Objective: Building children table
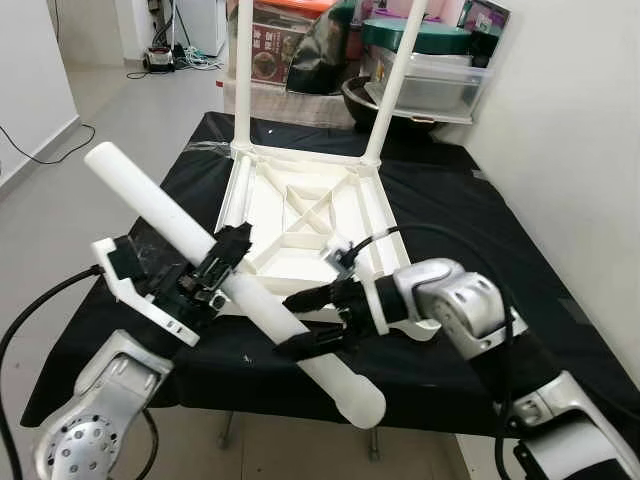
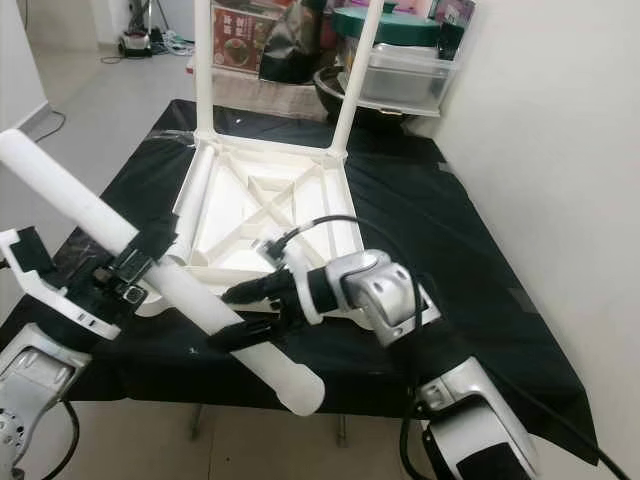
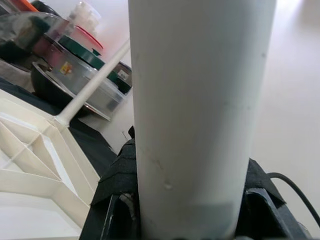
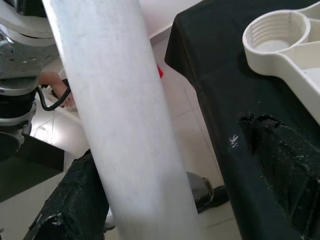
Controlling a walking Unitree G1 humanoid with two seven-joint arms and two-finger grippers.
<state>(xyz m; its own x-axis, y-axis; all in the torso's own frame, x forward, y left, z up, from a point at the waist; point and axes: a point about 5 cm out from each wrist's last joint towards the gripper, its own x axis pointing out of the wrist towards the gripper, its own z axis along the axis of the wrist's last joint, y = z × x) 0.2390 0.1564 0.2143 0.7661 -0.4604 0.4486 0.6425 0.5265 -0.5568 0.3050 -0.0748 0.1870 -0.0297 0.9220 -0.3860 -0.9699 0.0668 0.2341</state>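
Note:
The white tabletop point(image 1: 300, 210) lies upside down on the black-covered table point(image 1: 480, 220). Two white legs point(image 1: 243, 80) point(image 1: 395, 85) stand upright in its far corners. A third white leg point(image 1: 150, 200) slants across the tabletop's near left corner, its lower end hanging past the table's front edge. My left gripper point(image 1: 225, 262) is shut on this leg near its middle. My right gripper point(image 1: 310, 320) straddles the leg lower down, open; in the right wrist view one finger point(image 4: 75, 200) lies against the leg point(image 4: 125, 125) and the other point(image 4: 280, 165) stands apart. A threaded corner socket point(image 4: 277, 32) is close by.
Plastic containers and boxes point(image 1: 430, 80) crowd a raised surface behind the table. A white wall point(image 1: 580, 120) runs close along the right side. Open floor with cables point(image 1: 40, 150) lies to the left. The table's front edge point(image 1: 300, 405) is just under my arms.

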